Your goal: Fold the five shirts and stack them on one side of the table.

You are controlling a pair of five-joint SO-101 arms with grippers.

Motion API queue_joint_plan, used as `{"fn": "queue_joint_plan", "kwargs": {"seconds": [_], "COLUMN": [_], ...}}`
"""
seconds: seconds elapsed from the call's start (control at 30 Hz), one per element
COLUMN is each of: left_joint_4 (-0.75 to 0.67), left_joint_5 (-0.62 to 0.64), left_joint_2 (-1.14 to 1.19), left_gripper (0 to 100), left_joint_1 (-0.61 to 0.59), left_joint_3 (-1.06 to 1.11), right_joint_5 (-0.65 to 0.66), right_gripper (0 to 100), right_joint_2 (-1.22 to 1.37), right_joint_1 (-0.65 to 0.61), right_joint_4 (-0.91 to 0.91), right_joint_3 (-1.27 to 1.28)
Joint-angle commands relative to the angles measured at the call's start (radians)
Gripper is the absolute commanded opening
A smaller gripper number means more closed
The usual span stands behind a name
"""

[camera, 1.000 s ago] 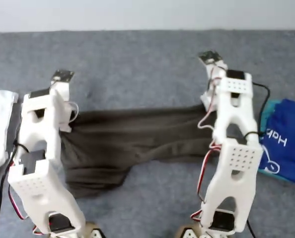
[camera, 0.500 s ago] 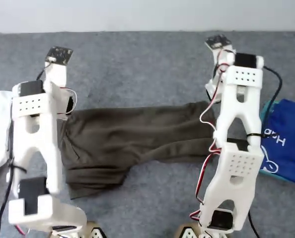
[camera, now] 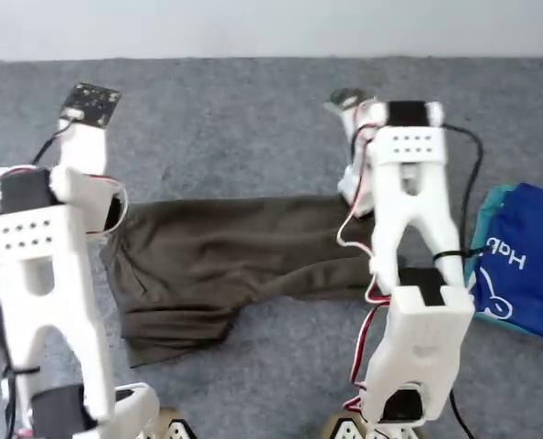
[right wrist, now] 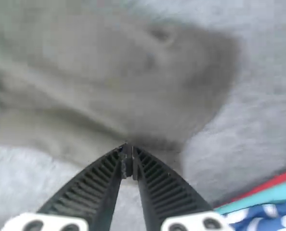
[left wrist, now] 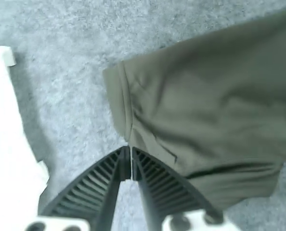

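A dark olive shirt (camera: pixel 235 261) lies folded into a long band across the middle of the grey table (camera: pixel 235 110). My left arm (camera: pixel 38 229) stands raised over its left end. In the left wrist view my left gripper (left wrist: pixel 130 153) is shut and empty, just above the shirt's hemmed edge (left wrist: pixel 126 101). My right arm (camera: pixel 409 183) hangs over the shirt's right end. My right gripper (right wrist: pixel 127 150) is also shut with nothing in it, above the blurred olive shirt (right wrist: pixel 109 82).
A blue shirt (camera: pixel 520 261) with white print lies at the right edge of the table and appears as the blue shirt (right wrist: pixel 263 211) in the right wrist view. A white shirt (left wrist: pixel 3 144) lies left of the olive one. The far half of the table is bare.
Both arms have lifted off the olive shirt's ends, and the right one has swung leftward. The shirt stays on the table, its right end now partly hidden by the right arm.
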Motion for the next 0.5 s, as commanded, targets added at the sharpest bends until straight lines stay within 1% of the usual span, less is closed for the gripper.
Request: {"fn": "queue_joint_plan", "kwargs": {"seconds": [0.0,0.07,0.27,0.4,0.47], "left_joint_4": [0.032,0.044,0.081,0.081,0.092], "left_joint_5": [-0.014,-0.017,-0.097,-0.130,-0.140], "left_joint_2": [-0.092,-0.115,-0.166,-0.190,-0.203], "left_gripper": [2,2,2,2,2], "left_joint_1": [-0.075,-0.135,-0.318,-0.408,-0.434], "left_joint_3": [-0.024,-0.024,-0.028,-0.028,-0.028], "right_joint_5": [-0.011,-0.011,-0.005,-0.002,-0.002], "right_gripper": [1.3,1.3,1.1,1.1,1.1], "right_joint_2": [-0.068,-0.056,-0.044,-0.081,-0.114], "right_joint_1": [-0.050,-0.053,-0.001,0.010,0.004], "right_joint_4": [0.038,0.016,-0.013,0.036,0.041], "right_joint_3": [0.138,0.212,0.399,0.404,0.407]}}
